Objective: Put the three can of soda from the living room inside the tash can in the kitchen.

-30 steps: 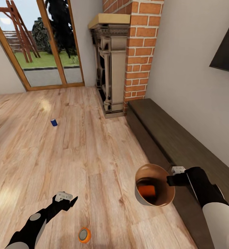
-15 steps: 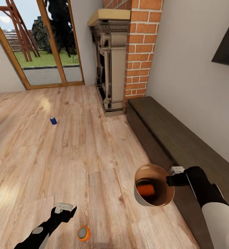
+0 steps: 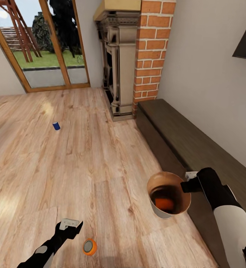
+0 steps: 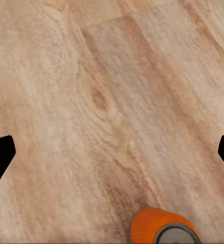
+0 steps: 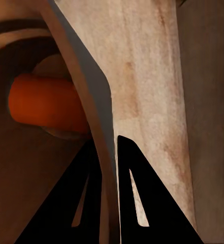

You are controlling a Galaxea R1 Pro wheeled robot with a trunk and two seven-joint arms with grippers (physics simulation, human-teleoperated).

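The tash can (image 3: 157, 211) hangs just above the floor beside the bench, its rim pinched by my shut right gripper (image 3: 185, 185). One orange can of soda (image 3: 164, 204) lies on its side inside it, and the right wrist view shows that can (image 5: 45, 104) behind the bin wall (image 5: 137, 76), which my right gripper (image 5: 109, 152) clamps. A second orange can (image 3: 89, 246) stands upright on the floor, just right of and below my open left gripper (image 3: 74, 227). In the left wrist view this can (image 4: 165, 230) sits at the bottom edge, right of centre. The blue can (image 3: 56, 125) stands farther off, toward the glass doors.
A dark low bench (image 3: 182, 141) runs along the right wall beside my right arm. The brick chimney with its carved fireplace (image 3: 119, 67) stands at the back. Wood-framed glass doors (image 3: 45, 48) are at the back left. Light wood floor (image 3: 93, 167) stretches between the cans.
The view has tilted slightly, shifting the room upward. My left gripper has dropped lower, closer to the upright orange can. The bin stays held and its can has shifted inside.
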